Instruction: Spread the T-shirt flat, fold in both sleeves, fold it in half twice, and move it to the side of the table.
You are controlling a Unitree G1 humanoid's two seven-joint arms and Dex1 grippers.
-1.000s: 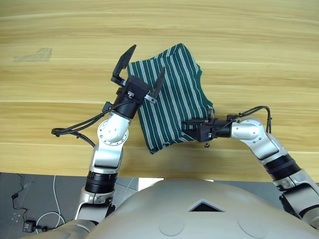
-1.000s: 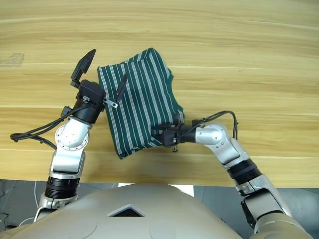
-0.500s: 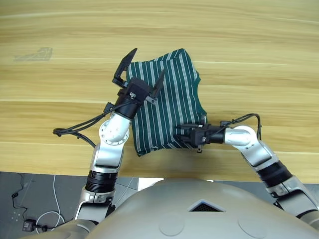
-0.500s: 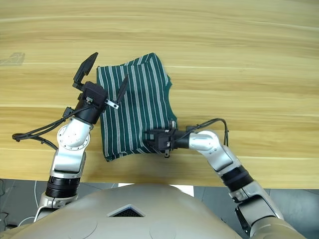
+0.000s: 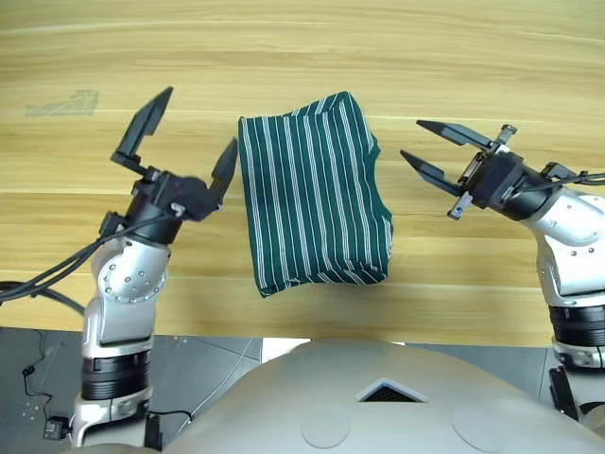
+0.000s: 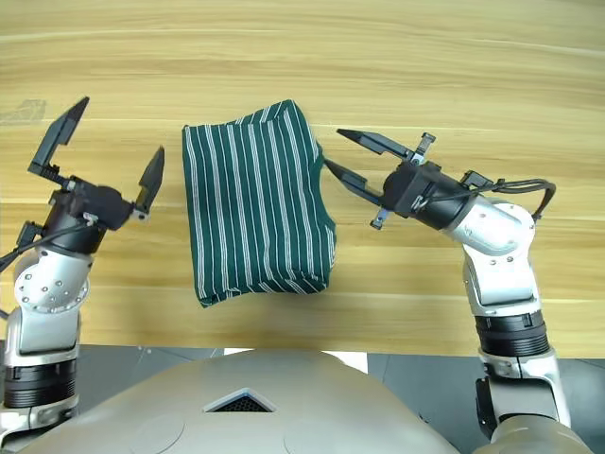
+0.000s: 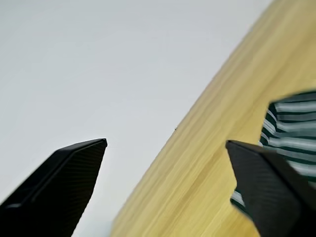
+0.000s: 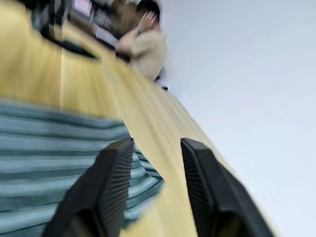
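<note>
Across the whole scene stretches a pale wooden table [image 5: 302, 47], its long planks running side to side, seen from above with the front edge closest to the viewer.

Near that front edge, about midway along it, lies the T-shirt [image 5: 312, 194]. It is dark green with thin white stripes running away from the viewer, and it is folded into a compact, roughly rectangular bundle lying flat on the wood. Its nearest edge bulges slightly where the layers double over, and a small bump of cloth juts from its right side.

On each side of the shirt a silver robot arm rises from below the table edge. The left gripper [image 5: 198, 121] hangs just beside the shirt's far left corner without touching it. Its two black fingers are spread wide, with bare wood between them. From the left wrist camera, those fingers [image 7: 64, 182] frame the table, and a corner of the striped shirt [image 7: 291, 123] sits behind one of them.

The right gripper [image 5: 411, 138] hangs just off the shirt's right side, pointing toward it. Its two fingers are parted and clear of the cloth. From the right wrist camera, the fingers [image 8: 108, 187] stand apart above the shirt's edge [image 8: 49, 148].

Far off to the left on the table is a faint greyish mark [image 5: 61, 102].

Below the table's left end, thin cables [image 5: 95, 407] lie on a grey floor.
</note>
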